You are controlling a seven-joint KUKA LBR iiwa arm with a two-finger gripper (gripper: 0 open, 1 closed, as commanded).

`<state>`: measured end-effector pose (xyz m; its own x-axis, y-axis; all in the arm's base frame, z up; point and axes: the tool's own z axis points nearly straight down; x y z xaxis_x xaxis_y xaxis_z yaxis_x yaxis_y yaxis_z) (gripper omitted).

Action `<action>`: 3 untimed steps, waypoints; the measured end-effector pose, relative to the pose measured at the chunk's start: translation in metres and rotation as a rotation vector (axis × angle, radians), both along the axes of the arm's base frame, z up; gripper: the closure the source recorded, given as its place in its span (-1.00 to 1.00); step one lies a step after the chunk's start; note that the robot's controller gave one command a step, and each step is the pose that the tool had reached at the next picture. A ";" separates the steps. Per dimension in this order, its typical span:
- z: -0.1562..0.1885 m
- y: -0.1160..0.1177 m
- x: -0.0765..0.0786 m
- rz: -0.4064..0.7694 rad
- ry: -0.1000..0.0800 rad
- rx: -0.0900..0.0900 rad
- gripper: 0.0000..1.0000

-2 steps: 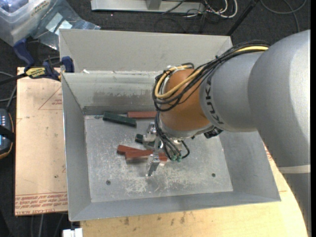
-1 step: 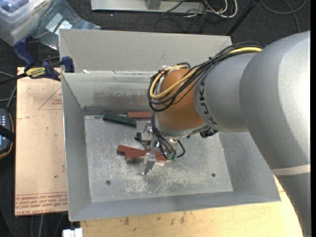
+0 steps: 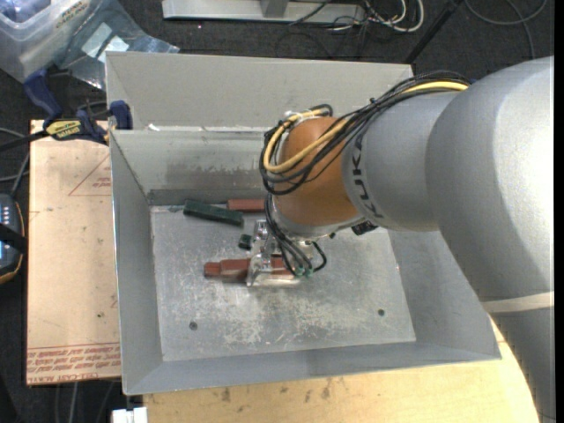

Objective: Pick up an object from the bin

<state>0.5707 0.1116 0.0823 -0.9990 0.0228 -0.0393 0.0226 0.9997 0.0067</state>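
grey scratched metal makes the bin (image 3: 264,324) floor, with dark ground and cables (image 3: 388,3) beyond its back wall, and a red-brown bar (image 3: 222,270) lies mid-floor, long axis left to right, its right end at the gripper (image 3: 269,270), open or closed i cannot tell.

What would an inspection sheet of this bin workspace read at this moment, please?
Surface: grey metal bin, floor scuffed and scratched.
Job's things: reddish-brown flat bar lying mid-floor, its right end under the tool.
Clutter: dark green handle-shaped piece and a second reddish-brown piece lying by the back wall.
Grippers: tool low at the bar's right end; grip state cannot be told.
Cables: yellow and black wrist cables looped over the orange wrist cover.
Surroundings: loose floor cables behind the bin.
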 end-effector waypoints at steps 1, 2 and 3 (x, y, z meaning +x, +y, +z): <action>0.000 0.000 0.000 0.000 0.000 0.000 1.00; 0.002 0.000 -0.001 0.000 0.008 -0.001 1.00; 0.006 0.000 -0.004 0.001 0.029 -0.004 1.00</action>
